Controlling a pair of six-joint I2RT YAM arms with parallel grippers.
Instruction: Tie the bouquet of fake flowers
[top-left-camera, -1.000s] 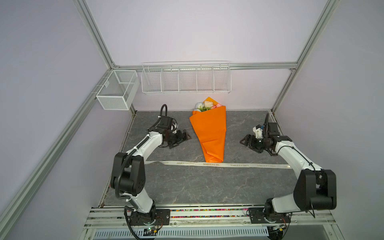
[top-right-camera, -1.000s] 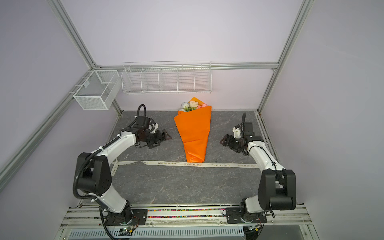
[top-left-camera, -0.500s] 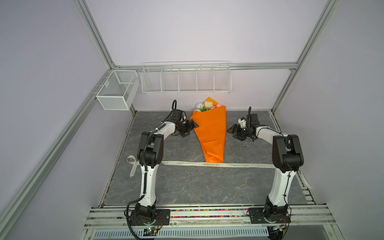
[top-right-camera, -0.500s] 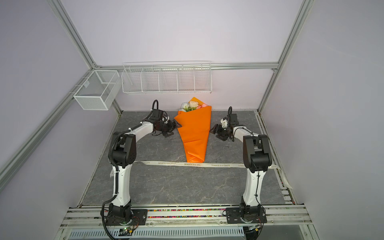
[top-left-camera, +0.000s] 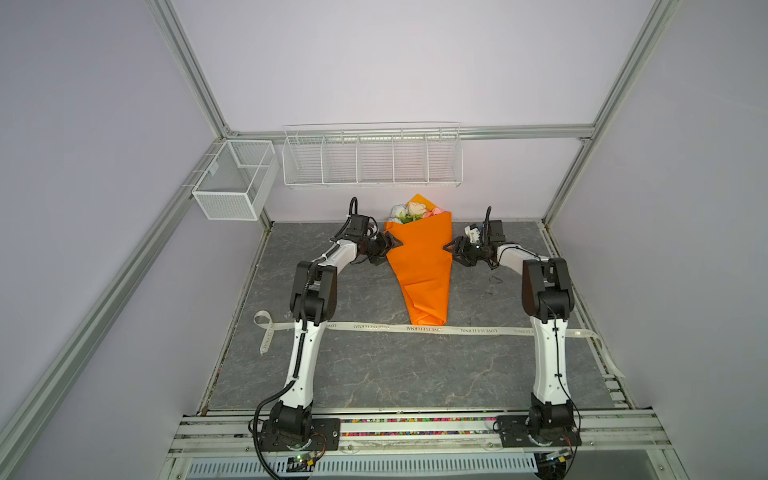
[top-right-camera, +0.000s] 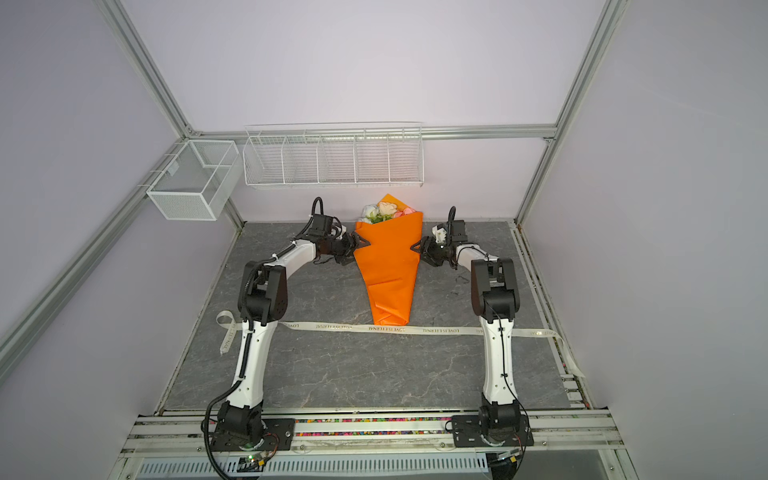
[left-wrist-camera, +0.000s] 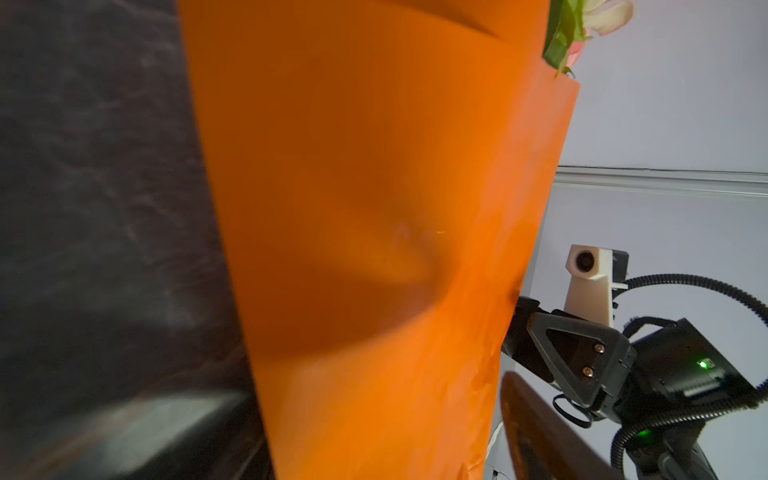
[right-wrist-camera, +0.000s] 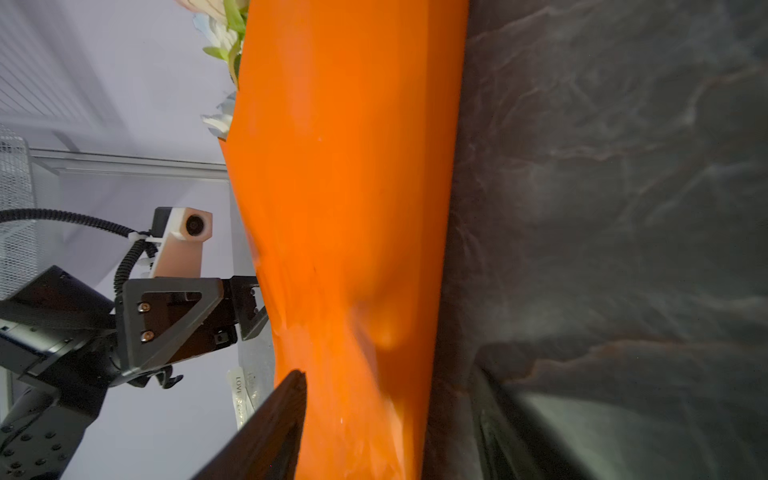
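Top views both show the bouquet of fake flowers (top-left-camera: 419, 266) lying far and central, left gripper (top-left-camera: 388, 248) and right gripper (top-left-camera: 454, 252) spread astride its left and right edges, so squeezing could crumple it or drag it off the ribbon (top-left-camera: 374, 327) at its near tip.

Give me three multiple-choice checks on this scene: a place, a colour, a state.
1. Where is the ribbon? A hanging from the ceiling; B flat on the table at the bouquet's narrow end; C rolled on a spool.
2. What colour is the wrapping paper? A white; B pink; C orange.
3. The bouquet is: A lying down, untied; B standing upright; C lifted off the table.
Answers: 1 B, it crosses the table by the bouquet's tip; 2 C, orange in every view; 3 A, flat, no ribbon round it.
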